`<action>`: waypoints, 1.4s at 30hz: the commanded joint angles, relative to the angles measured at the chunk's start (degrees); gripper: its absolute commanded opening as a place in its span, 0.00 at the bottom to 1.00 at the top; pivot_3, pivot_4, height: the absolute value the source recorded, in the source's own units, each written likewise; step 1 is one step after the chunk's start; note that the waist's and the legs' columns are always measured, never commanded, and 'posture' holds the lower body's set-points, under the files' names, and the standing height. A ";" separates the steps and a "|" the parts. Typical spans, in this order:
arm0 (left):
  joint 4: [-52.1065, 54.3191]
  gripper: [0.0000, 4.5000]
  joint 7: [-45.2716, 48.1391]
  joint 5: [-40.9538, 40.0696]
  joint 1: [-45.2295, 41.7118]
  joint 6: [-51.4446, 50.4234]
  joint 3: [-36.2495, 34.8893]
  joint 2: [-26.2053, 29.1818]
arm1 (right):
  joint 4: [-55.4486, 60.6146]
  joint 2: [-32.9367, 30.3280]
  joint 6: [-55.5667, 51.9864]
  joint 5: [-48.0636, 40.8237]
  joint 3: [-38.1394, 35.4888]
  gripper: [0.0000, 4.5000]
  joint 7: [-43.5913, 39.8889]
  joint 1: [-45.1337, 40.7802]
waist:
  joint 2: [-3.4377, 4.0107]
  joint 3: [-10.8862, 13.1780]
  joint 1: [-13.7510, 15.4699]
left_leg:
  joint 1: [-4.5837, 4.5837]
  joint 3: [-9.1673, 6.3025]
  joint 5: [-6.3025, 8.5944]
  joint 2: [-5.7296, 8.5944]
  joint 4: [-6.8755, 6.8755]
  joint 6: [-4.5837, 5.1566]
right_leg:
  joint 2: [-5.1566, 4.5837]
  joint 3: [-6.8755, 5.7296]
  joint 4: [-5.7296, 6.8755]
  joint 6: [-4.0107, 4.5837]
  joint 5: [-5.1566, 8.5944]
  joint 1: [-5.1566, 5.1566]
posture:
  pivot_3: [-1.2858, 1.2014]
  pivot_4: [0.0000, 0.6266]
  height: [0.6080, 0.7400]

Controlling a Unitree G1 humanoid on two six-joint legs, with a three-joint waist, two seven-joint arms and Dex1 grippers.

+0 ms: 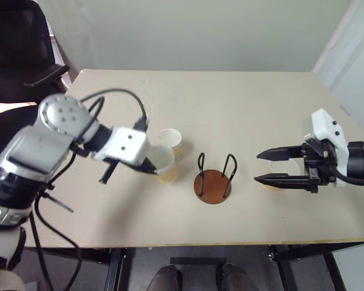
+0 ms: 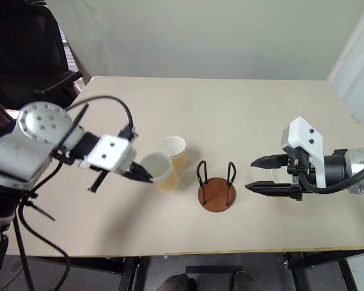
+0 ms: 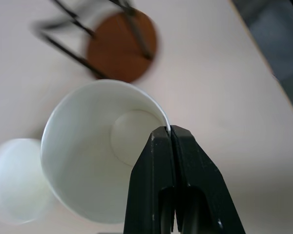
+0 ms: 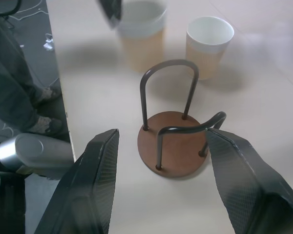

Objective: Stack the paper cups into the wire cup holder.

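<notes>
Three cups: two paper cups show plainly at table centre-left; a third cup (image 1: 283, 171) sits behind the right gripper, mostly hidden by its fingers, only a pale rim and tan side showing
Hard to make out: wire cup holder (image 3: 121, 46) is smeared in the left wrist view; far cup (image 3: 14, 178) is a soft white blur there
Held cup (image 1: 161, 162): tan-yellow outside, white inside, rolled white rim; empty; it hangs tilted, just left of the holder
Left gripper (image 3: 169, 134): fingers pressed together on the held cup's rim, one inside the wall, one outside
Far cup, head view (image 2: 173, 150): upright on the table (image 1: 242, 109), just behind the held cup; empty, white inside
Holder, head view (image 1: 213, 185): round reddish-brown disc, two upright black wire loops; nothing in it; stands between held cup and right gripper
Right gripper (image 1: 260, 168): fingers spread apart, gripping nothing; points at the holder from the right
</notes>
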State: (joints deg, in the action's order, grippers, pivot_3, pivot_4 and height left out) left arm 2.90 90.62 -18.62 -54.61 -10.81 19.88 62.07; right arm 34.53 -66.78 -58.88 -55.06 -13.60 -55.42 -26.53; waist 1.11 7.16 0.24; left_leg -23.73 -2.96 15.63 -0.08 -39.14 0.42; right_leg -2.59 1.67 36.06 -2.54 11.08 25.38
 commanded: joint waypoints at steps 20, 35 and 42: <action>-21.18 0.01 1.88 -24.43 -33.45 3.51 26.01 -13.16 | 4.43 -5.08 -0.73 -2.94 -11.54 0.64 1.17 7.11 | 0.01 0.03 0.78 | -0.27 0.12 0.07 0.14 -0.06 0.12 | -0.26 -0.01 -0.19 -0.61 0.11 0.04 | 0.52 0.24 1.00; -28.69 0.01 1.88 -15.81 -32.21 16.20 33.90 -22.99 | 6.79 -5.99 -1.56 -2.44 -17.67 0.64 2.41 13.70 | 0.00 0.04 1.29 | -0.36 0.31 0.23 0.29 -0.61 0.43 | -0.39 0.01 -0.17 -1.05 0.07 -0.14 | 0.52 0.24 1.00; -29.96 0.46 1.88 -12.10 -31.61 14.43 26.74 -26.58 | 6.02 -6.08 0.96 0.90 -15.95 0.64 2.07 15.79 | 0.00 0.04 1.34 | -0.37 0.30 0.31 0.32 -0.89 0.56 | -0.42 0.04 -0.17 -1.18 0.04 -0.28 | 0.52 0.24 1.00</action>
State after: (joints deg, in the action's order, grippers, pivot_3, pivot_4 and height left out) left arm -27.22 90.68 -31.27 -85.82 3.83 50.40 35.86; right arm 40.62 -72.15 -59.21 -55.36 -28.70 -52.94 -10.69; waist 1.10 7.20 1.58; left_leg -24.10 -2.66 15.94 0.25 -40.03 0.98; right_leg -3.00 1.69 35.89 -3.72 11.13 25.09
